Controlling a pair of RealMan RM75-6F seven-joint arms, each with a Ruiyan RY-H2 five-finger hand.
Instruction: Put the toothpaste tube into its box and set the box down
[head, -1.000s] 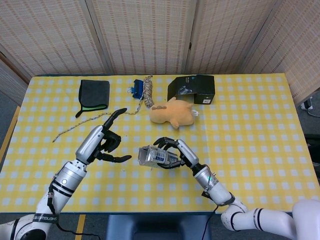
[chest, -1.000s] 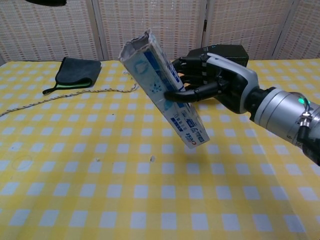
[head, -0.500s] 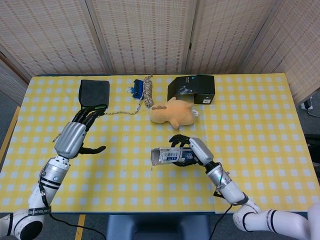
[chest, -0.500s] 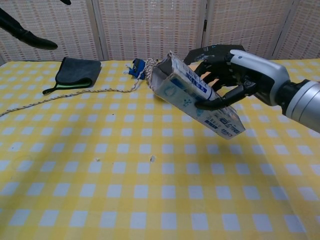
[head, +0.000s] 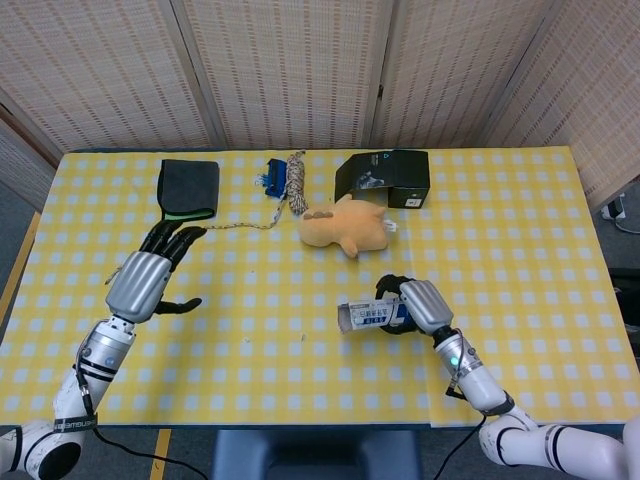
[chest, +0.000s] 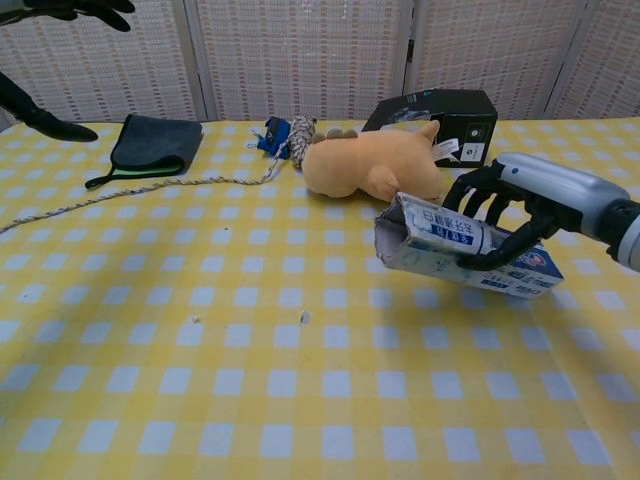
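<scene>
Right hand (chest: 515, 215) grips the toothpaste box (chest: 462, 246), fingers wrapped over its top and thumb across the front face; box lies nearly level, low over the yellow checked tablecloth (head: 500, 230), open end facing the robot's left. Whether the box touches the cloth cannot be told from either view. Toothpaste tube itself not distinguishable; the box mouth shows grey cardboard inside in the chest view. In the head view the same box (head: 372, 317) sits in the right hand (head: 415, 305) on the near right part of the table, in front of the plush toy (head: 344, 227). Left hand (head: 150, 275) hangs over the left side of the table, fingers spread and holding nothing, thumb stuck out to the side. Behind the plush toy stands a black box (head: 385, 178). Dark folded cloth (head: 188, 188) with a green edge lies at far left; a rope (head: 180, 243) trails in front of it toward a blue-and-white bundle (head: 283, 179).
</scene>
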